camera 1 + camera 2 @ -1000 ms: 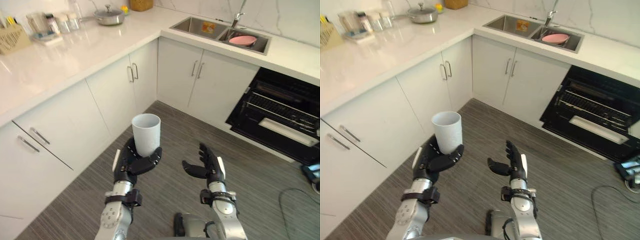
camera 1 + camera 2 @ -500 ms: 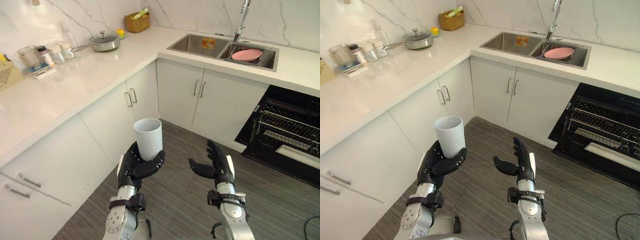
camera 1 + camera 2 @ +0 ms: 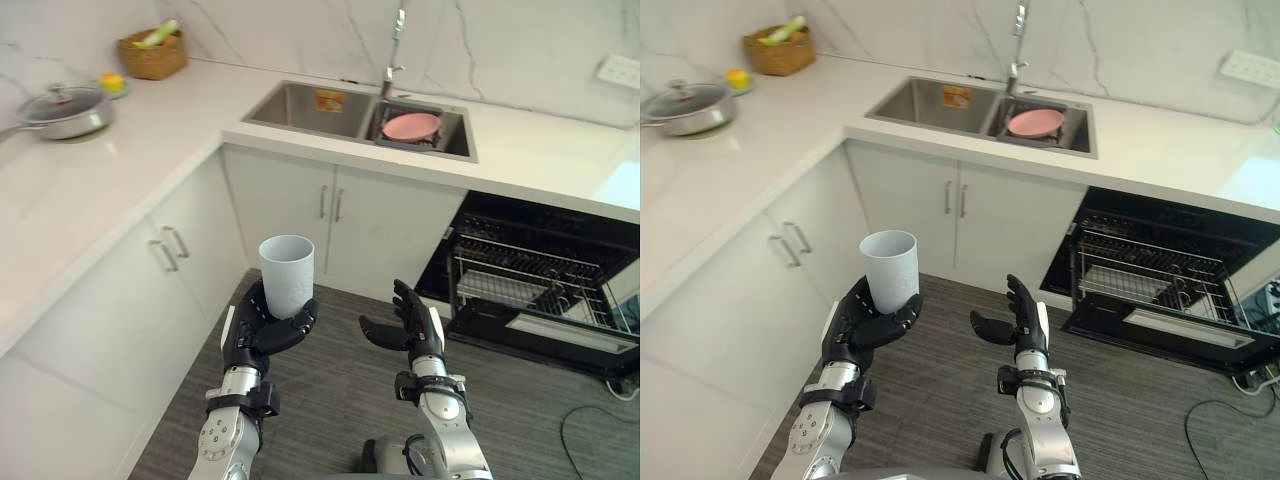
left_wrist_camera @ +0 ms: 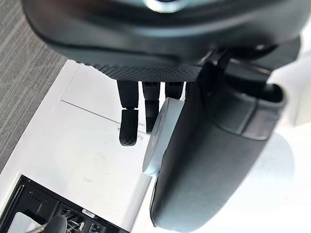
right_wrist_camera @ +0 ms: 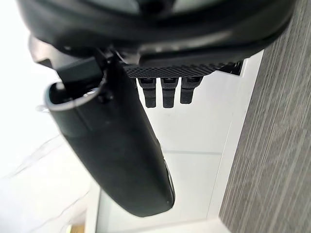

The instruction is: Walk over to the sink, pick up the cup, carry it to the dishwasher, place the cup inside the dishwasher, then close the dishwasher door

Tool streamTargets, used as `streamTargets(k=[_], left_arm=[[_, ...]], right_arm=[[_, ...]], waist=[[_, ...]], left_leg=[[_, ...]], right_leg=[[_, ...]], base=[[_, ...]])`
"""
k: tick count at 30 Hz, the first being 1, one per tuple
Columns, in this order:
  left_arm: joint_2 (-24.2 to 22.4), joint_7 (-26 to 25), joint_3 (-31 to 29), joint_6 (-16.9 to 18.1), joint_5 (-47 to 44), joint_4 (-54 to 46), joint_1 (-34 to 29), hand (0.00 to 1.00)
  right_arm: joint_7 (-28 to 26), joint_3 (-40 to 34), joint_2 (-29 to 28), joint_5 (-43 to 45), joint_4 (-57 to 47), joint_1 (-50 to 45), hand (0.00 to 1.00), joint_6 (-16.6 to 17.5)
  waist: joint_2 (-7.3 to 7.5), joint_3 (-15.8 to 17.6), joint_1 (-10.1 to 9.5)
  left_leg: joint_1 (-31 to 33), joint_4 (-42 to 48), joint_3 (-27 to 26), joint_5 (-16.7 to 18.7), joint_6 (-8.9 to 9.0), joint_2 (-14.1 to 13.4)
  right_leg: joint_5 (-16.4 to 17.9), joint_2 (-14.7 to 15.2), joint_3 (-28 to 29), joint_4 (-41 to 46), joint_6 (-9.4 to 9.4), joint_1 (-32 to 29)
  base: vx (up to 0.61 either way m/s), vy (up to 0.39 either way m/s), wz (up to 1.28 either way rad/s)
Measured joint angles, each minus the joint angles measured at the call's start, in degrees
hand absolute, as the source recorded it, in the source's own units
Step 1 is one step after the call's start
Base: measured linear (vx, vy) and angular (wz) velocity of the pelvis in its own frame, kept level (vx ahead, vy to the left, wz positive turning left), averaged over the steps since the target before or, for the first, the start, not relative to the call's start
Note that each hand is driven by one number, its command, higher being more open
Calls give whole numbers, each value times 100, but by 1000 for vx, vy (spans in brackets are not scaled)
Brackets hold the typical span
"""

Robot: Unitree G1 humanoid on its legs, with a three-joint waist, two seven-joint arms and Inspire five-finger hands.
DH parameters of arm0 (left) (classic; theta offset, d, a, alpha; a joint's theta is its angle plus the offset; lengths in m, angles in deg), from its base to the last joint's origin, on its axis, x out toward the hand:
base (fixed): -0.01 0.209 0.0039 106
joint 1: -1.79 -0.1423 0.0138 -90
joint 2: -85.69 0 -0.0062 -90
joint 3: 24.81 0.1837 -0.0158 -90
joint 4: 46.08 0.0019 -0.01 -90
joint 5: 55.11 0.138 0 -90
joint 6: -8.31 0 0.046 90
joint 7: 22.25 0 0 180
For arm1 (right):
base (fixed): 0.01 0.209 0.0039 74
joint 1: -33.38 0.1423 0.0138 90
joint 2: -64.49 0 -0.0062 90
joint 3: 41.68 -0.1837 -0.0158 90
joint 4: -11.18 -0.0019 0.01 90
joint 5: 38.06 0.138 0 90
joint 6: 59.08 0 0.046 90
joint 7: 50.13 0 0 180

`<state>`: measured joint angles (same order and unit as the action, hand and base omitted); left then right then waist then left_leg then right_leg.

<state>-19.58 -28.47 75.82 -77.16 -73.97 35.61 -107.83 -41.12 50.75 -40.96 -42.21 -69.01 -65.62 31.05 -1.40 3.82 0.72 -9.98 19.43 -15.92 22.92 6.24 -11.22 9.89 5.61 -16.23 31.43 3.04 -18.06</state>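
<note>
Kitchen corner: cup point(image 3: 287, 275) held aloft

Grey plank floor point(image 3: 330, 400) lay beneath both hands. The left hand point(image 3: 262, 330) was curled round the upright white cup's base. Just right of it, the right hand point(image 3: 412, 325) hung empty, fingers loosely spread. Ahead and right of that hand, the dishwasher point(image 3: 520, 285) stood open.

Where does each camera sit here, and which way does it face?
Left eye view: head, looking down at sink, open dishwasher, floor; left hand curled round the cup, right hand open.
Right eye view: beside it, same scene, both hands.
Left wrist view: left wrist, facing cabinet doors; thumb, fingers, cup.
Right wrist view: right wrist, facing cabinet doors and floor; thumb, fingers.
Shared: eye views and left wrist view all show the cup.
</note>
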Motion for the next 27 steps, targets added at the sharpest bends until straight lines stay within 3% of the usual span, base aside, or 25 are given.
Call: streamTargets(k=[2, 5, 6, 8, 11, 12, 13, 14, 15, 16, 18, 20, 23, 25, 27], left_arm=[[-186, -9, -28, -16, 20, 30, 16, 30], [-301, 5, -13, -31, 28, 20, 13, 30], [-317, 27, 27, -23, 32, -104, -25, 30], [-313, 88, 76, -11, 33, -250, -65, 30], [-316, 131, 47, 9, 33, -267, -125, 30], [-315, 119, 33, 9, 36, -269, -188, 30], [-308, 116, 31, 7, 37, -268, -200, 30], [-303, 115, 32, 7, 38, -268, -206, 30], [-313, 108, 29, 7, 42, -269, -215, 30], [-309, 103, 50, 8, 46, -275, -237, 30], [-130, 25, -16, 8, 56, -333, -182, 30], [-122, -6, -7, 5, 58, -334, -163, 30], [34, -35, -7, 3, 87, -330, -166, 30], [72, -105, -20, 9, 90, -331, -166, 30], [76, -146, -35, 35, 90, -329, -164, 30]], right_arm=[[10, -16, 110, 0, 6, -15, 90, -63], [32, -67, 16, 11, -133, -192, 90, -105], [54, -39, -23, 28, -503, -330, 90, -104], [73, -38, -102, 53, -832, -327, 90, -70], [77, 7, -102, 59, -891, -207, 90, 21], [80, 30, -105, 69, -884, -210, 90, 20], [79, 29, -102, 73, -879, -209, 90, 20], [81, 28, -91, 73, -854, -206, 90, 21], [87, 27, -82, 75, -777, -210, 90, 18], [88, 30, -89, 78, -744, -231, 90, 18], [87, 88, -287, 79, -683, -303, 90, 6], [86, 87, -332, 78, -695, -299, 90, 6], [44, 303, -338, 74, -696, -269, 90, 7], [13, 387, -341, 73, -697, -207, 90, 15], [4, 487, -332, 71, -697, -11, 90, 28]], waist=[[-127, 61, 35], [-122, 171, 19], [-134, 183, -35], [-116, 184, -121], [-119, 177, -287], [-98, 191, -330], [-89, 199, -335], [-86, 207, -342], [-105, 201, -387], [-146, 166, -417], [186, 138, -357], [213, 147, -349], [232, 165, -349], [238, 164, -291], [195, 179, -259]], left_leg=[[122, 438, 211, -213, -46, -160], [518, 2200, 387, -1114, -117, -475], [951, 3103, 443, -946, -101, -542], [1501, 3339, 455, -624, -215, -481], [2073, 2476, 704, -351, -383, -130], [2297, 1817, 1100, -377, -344, 160], [2365, 1521, 1278, -429, -323, 285], [2423, 1045, 1526, -588, -299, 456], [2369, 612, 1701, -1161, -288, 576], [2264, 531, 1700, -1481, -325, 609], [2230, 690, 1358, -1225, -560, 816], [2208, 766, 1224, -1067, -639, 835], [1628, 542, 723, -879, -814, 875], [1264, 309, 533, -808, -931, 867], [1000, 113, 281, -760, -996, 710]], right_leg=[[87, -219, 8, -123, 85, 138], [108, -502, 156, -793, 120, 996], [110, -579, 317, -1142, 123, 1400], [113, -618, 510, -1433, 128, 1701], [118, -612, 903, -1723, 96, 2031], [137, -548, 1061, -1847, -34, 2207], [164, -507, 1115, -1858, -87, 2246], [232, -451, 1213, -1849, -199, 2272], [350, -413, 1377, -1807, -350, 2323], [409, -409, 1496, -1792, -411, 2354], [543, -68, 1661, -1737, -601, 2374], [551, -5, 1718, -1481, -618, 2245], [510, 251, 1708, 308, -939, 1479], [573, 450, 1308, 896, -832, 1249], [749, 537, 719, 943, -540, 876]], base=[[437, -132, -39], [403, -129, -40], [385, -33, -53], [306, 35, -53], [272, 127, -73], [273, 203, -55], [272, 223, -51], [270, 283, -51], [282, 309, -63], [345, 387, -64], [299, 293, -45], [201, 191, -42], [225, 232, -71], [161, 113, -57], [135, -2, -60]])
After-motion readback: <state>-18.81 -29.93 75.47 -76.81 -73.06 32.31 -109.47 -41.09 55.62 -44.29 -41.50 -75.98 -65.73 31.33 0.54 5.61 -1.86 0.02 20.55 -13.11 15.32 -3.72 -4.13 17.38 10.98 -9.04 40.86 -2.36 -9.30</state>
